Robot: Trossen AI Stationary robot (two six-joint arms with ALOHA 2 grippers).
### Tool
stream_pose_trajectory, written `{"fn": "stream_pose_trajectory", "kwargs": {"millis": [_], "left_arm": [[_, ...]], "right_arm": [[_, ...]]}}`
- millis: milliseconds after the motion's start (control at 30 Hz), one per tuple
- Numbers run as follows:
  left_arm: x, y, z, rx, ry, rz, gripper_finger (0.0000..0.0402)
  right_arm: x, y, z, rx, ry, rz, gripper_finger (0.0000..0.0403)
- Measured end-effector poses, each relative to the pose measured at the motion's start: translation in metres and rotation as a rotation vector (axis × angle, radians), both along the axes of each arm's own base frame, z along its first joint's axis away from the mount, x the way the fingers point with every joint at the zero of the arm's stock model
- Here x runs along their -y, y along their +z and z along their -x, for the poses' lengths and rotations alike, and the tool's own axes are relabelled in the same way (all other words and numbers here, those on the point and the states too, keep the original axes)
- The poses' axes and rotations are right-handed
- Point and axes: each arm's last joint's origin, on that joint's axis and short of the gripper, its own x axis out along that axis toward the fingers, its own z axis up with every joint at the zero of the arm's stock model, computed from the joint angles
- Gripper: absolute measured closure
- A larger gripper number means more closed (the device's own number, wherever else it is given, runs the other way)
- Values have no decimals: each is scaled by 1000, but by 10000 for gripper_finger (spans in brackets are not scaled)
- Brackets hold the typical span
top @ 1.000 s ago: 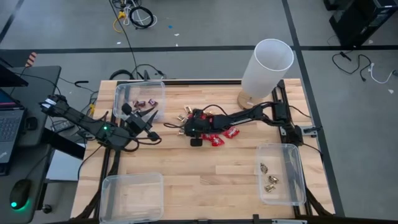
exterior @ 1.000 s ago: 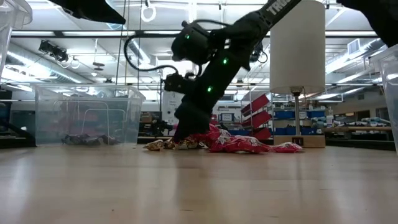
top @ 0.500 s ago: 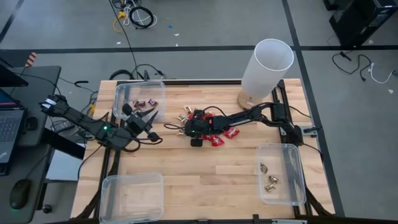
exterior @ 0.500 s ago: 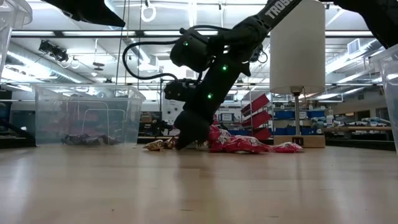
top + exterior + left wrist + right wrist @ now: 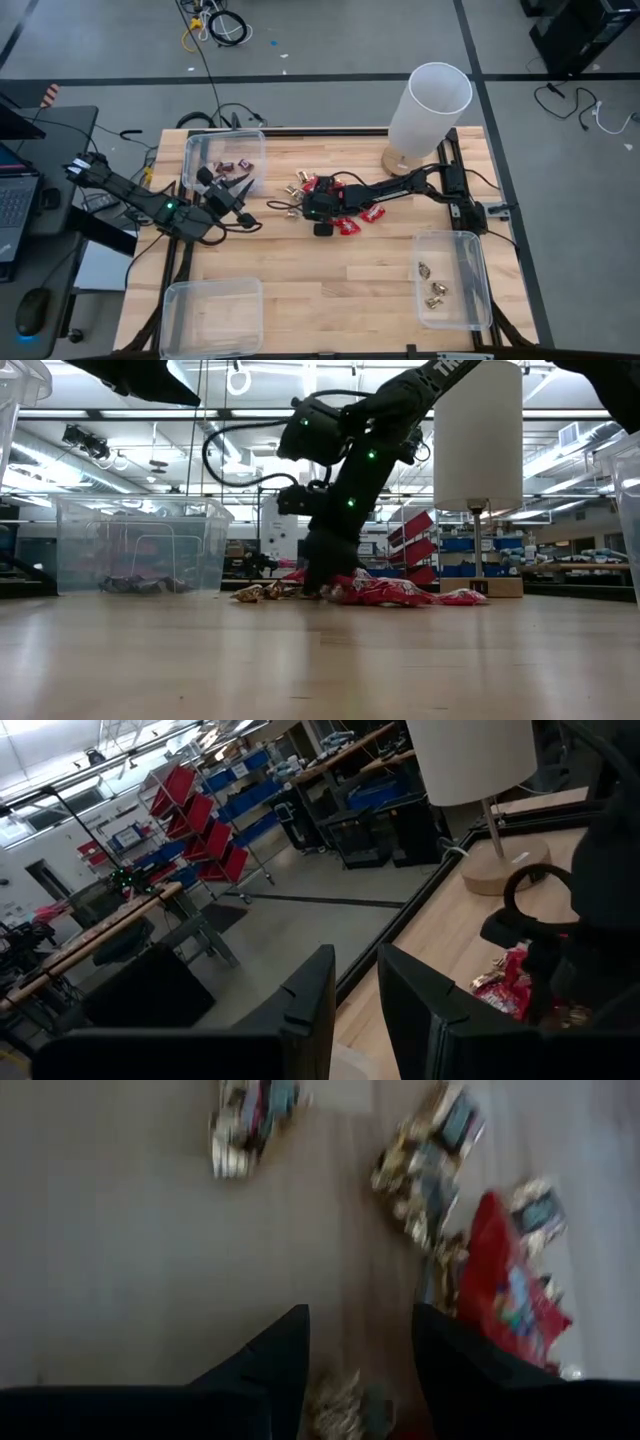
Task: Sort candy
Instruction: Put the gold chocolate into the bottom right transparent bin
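Observation:
The candy pile [image 5: 345, 205] lies on the table's middle: red packets [image 5: 510, 1295] and gold-foil pieces [image 5: 430, 1160]. My right gripper [image 5: 300, 206] points steeply down at the pile's left end [image 5: 318, 588], open. A gold piece [image 5: 340, 1405] shows between its fingers; whether they touch it, I cannot tell. Dark purple-brown bars [image 5: 232, 163] lie in the far left bin. My left gripper [image 5: 243, 185] hangs level beside that bin, open, with nothing between its fingers [image 5: 357, 970].
A clear bin [image 5: 225, 140] stands at the far left, another [image 5: 212, 315] at the near left. A third [image 5: 475, 290] at the right holds a few gold pieces. A tall white lamp [image 5: 430, 100] stands at the far right, close behind the pile.
My right gripper has tipped to point more steeply down, and its fingertips have gone a little along the pile toward the table's right edge and the red packets. Its fingers stay open.

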Motion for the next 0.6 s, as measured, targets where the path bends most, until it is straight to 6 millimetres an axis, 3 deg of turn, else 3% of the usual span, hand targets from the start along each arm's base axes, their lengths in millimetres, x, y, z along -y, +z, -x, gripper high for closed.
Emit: {"fn": "stream_pose_trajectory", "kwargs": {"millis": [267, 600], "left_arm": [[0, -2, 1, -4, 2, 5, 319], [0, -3, 1, -7, 3, 9, 319]], "right_arm": [[-1, 1, 5, -48, 2, -3, 240], [-2, 45, 16, 5, 35, -35, 240]]}}
